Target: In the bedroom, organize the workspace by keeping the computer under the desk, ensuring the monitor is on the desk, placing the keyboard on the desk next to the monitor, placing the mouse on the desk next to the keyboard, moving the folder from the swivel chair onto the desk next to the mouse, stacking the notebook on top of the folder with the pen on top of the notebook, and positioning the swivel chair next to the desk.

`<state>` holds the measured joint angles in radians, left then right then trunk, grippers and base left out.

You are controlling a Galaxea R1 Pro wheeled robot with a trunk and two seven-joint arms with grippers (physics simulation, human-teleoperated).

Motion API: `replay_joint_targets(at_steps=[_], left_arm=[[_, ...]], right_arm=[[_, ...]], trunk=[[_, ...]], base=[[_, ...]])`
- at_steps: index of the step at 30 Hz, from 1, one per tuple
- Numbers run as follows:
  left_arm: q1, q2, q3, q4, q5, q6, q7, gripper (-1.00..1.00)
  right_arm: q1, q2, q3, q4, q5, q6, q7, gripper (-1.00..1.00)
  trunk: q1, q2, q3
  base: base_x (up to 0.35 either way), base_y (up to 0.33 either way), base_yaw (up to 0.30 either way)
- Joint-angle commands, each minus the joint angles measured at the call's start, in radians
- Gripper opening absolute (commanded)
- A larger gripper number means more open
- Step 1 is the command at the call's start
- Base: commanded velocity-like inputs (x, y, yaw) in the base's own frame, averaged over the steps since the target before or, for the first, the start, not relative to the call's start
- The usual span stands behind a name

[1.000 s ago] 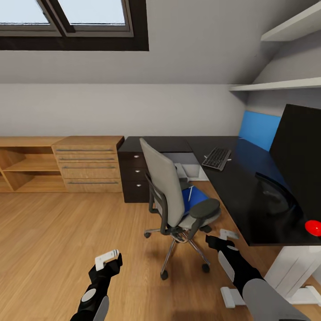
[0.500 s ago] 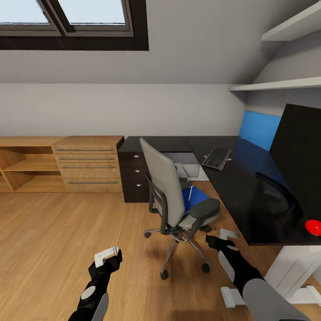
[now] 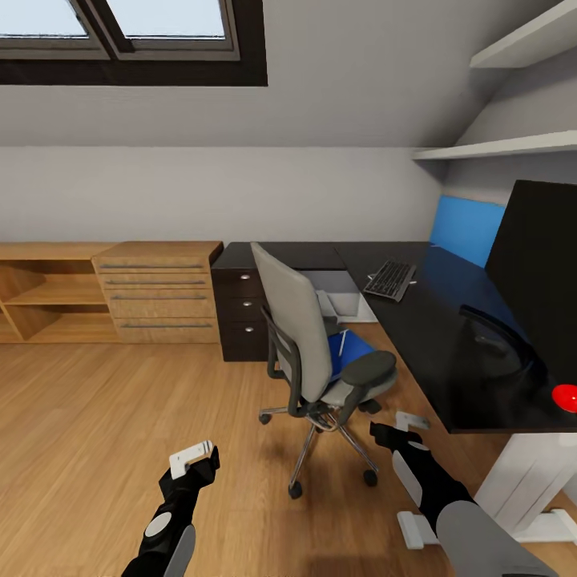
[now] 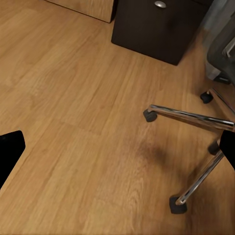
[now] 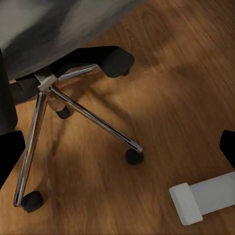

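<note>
- We face a bedroom corner where the desk (image 3: 417,336), L-shaped with a glossy black top, runs along the right wall and turns along the back wall.
- The monitor (image 3: 537,264) stands on the desk near its front right end, a wide black screen on a curved black stand.
- The keyboard (image 3: 389,280) lies flat on the desk top near its inner edge, well apart from the monitor, toward the back corner.
- A small red round object (image 3: 566,396) sits on the desk top at its front edge, beside the monitor stand.
- The swivel chair (image 3: 308,353) stands on the wooden floor (image 3: 96,417) just beside the desk's inner edge, its grey back toward us.
- The folder (image 3: 346,353), bright blue, lies on the chair seat; a thin pale stick lies on it, which we take for the pen (image 3: 343,344). It is too small to be sure.
- Black drawers (image 3: 242,316) with silver knobs sit under the desk's back wing, next to a light wooden chest of drawers (image 3: 160,292).
- Our left gripper (image 3: 192,460) hovers over bare floor, left of the chair base; its jaws stand wide apart and hold nothing.
- Our right gripper (image 3: 401,426) hangs near the chair's castors, under the desk's front edge; its jaws are likewise spread and empty.
- In the right wrist view, the chair's chrome legs (image 5: 93,117) and a white desk foot (image 5: 205,196) show on the floor.
</note>
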<state>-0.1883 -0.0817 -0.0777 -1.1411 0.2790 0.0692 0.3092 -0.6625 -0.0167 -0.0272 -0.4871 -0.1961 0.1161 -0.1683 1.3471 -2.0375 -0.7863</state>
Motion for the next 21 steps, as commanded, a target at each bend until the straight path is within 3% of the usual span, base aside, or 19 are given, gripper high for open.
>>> replay_joint_targets(at_steps=[1, 17, 21], left_arm=[[0.000, 0.000, -0.002, -0.001, 0.006, 0.005, 0.006, 1.00], [0.000, 0.000, -0.001, 0.004, 0.006, 0.006, 0.004, 1.00], [0.000, 0.000, -0.001, 0.004, 0.006, 0.006, 0.004, 1.00]], right_arm=[[0.000, 0.000, 0.001, -0.002, -0.007, 0.005, -0.004, 1.00], [0.000, 0.001, 0.002, -0.002, -0.007, -0.001, -0.006, 1.00], [0.000, 0.003, 0.003, -0.002, -0.004, -0.035, -0.006, 1.00]], trunk=[[0.000, 0.000, -0.001], [0.000, 0.000, -0.001], [0.000, 0.000, -0.001]], base=[[0.000, 0.000, 0.000], [0.091, 0.000, 0.001], [0.001, 0.000, 0.190]])
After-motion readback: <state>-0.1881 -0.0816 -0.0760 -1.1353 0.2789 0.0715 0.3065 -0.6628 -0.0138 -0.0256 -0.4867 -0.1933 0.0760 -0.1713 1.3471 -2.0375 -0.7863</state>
